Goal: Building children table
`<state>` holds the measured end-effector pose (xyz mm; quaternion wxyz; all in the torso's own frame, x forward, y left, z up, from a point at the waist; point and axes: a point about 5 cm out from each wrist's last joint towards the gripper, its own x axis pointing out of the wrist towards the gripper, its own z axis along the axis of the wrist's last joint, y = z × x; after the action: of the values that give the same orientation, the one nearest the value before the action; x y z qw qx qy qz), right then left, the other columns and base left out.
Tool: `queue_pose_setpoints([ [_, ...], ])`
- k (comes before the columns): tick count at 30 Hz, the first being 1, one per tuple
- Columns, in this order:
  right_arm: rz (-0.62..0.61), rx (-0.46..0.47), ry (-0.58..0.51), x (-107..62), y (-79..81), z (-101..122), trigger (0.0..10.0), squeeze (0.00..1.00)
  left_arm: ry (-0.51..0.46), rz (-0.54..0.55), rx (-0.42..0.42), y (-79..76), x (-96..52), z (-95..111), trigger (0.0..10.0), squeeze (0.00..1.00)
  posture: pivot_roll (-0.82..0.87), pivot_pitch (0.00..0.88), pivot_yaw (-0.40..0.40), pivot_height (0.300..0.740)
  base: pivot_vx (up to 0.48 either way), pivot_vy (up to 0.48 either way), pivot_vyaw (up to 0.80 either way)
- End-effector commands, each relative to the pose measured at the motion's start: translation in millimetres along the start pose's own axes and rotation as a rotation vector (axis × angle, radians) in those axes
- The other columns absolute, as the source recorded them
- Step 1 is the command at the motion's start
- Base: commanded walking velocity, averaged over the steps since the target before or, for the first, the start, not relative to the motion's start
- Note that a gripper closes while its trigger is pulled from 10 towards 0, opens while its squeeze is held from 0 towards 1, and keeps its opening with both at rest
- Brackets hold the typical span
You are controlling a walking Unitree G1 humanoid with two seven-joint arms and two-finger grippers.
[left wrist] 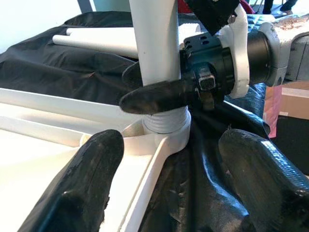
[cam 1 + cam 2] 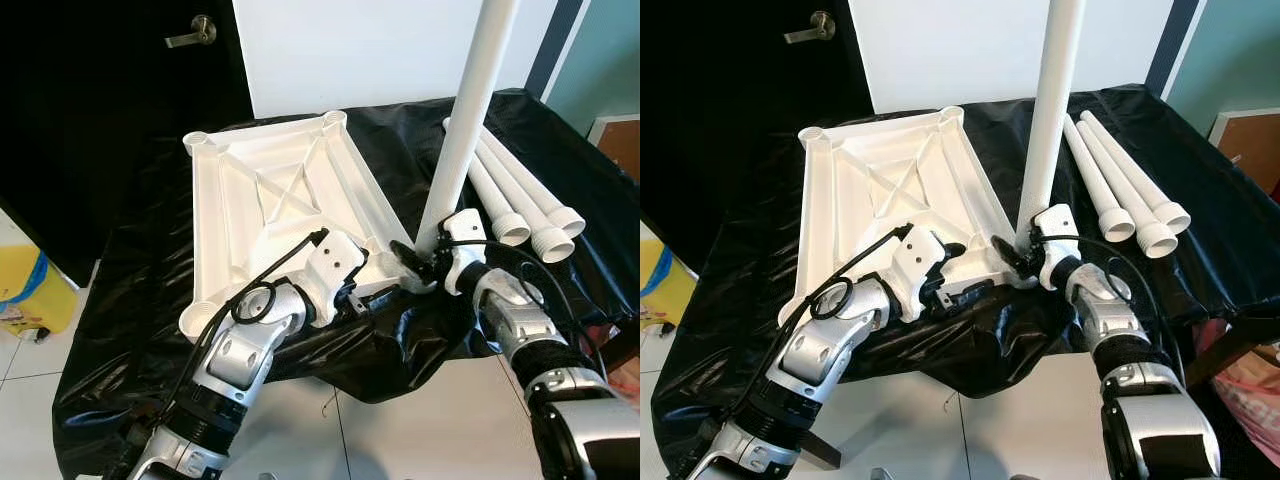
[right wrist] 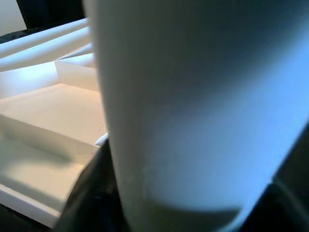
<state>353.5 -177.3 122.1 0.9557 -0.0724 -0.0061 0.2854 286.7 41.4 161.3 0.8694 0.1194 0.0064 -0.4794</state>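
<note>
Right tool clamped on upright leg, seated in tabletop corner socket. Left tool apart, beside corner.

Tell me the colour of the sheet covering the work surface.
Glossy black sheet, clearest in the left eye view.

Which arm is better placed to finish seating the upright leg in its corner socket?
Right. The right gripper is shut on the upright leg just above the corner socket. The left gripper is open beside the tabletop.
</note>
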Motion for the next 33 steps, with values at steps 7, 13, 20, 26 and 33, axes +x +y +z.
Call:
queue_pose_setpoints([
  [7,0.004,0.025,0.057,-6.1,-1.6,-13.9,0.0,0.0,-0.008,0.002,0.018,0.6,1.3,3.3,10.0,0.0,-0.11,0.0,0.026,0.74,0.0,0.0,0.0],
  [13,-0.054,0.057,0.053,-8.5,-2.3,-19.4,10.0,0.0,-0.012,-0.008,0.021,-0.5,3.2,3.8,10.0,0.0,-0.13,0.0,0.032,0.74,0.0,0.0,0.0],
  [20,-0.173,0.055,0.05,-7.7,-0.9,-21.6,10.0,0.0,-0.023,-0.008,0.009,-1.8,4.2,4.2,10.0,0.0,-0.14,0.0,0.028,0.74,0.0,0.0,0.0],
  [26,-0.378,0.092,0.083,-5.3,3.4,-28.1,10.0,0.0,-0.029,-0.009,0.006,-3.1,7.1,4.0,10.0,0.0,-0.15,0.0,0.025,0.74,0.0,0.0,0.0],
  [33,-0.503,0.128,0.087,-1.8,24.5,-34.2,10.0,0.0,-0.029,-0.006,0.009,-2.3,6.9,2.7,10.0,0.0,-0.15,0.0,0.023,0.74,0.0,0.0,0.0],
])
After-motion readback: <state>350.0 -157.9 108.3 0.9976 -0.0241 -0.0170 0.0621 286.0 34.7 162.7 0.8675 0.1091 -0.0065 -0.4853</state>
